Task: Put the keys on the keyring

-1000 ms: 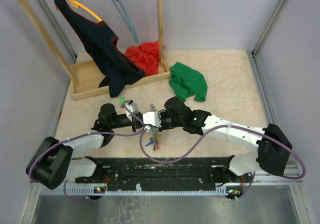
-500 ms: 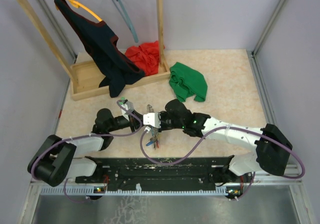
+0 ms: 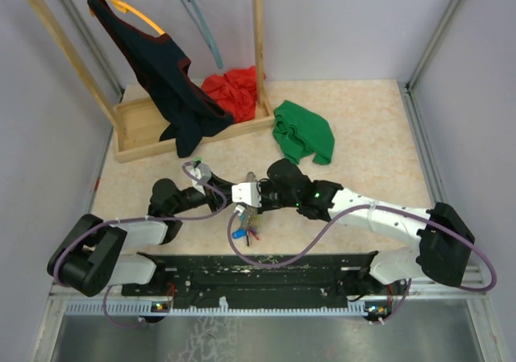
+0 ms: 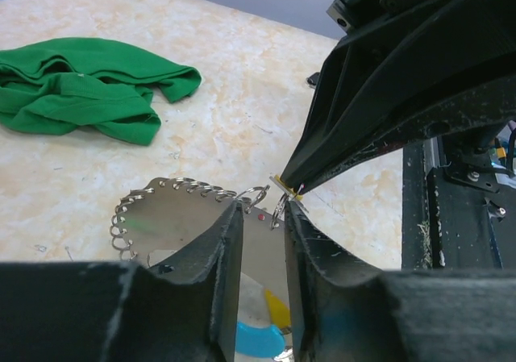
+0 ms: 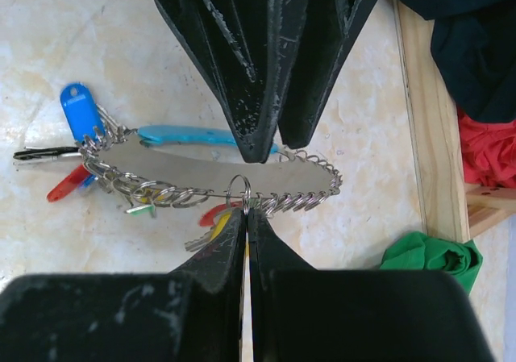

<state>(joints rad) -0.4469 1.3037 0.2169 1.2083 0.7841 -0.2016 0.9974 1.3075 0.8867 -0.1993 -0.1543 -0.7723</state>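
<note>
The left gripper (image 4: 262,217) has drawn back a little, narrow about the keyring (image 5: 201,168); the right gripper (image 5: 246,217) pinches a key (image 5: 238,189) by its loop right at the keyring's edge, over the surface (image 5: 48,23); I judge the threading close, not yet done.

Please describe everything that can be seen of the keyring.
The keyring looks like a flat silver metal strip edged with many small wire loops. Blue, red and green tags hang at one end. The left tool is slightly open at one long edge; the right tool pinches a small ring at the other.
</note>
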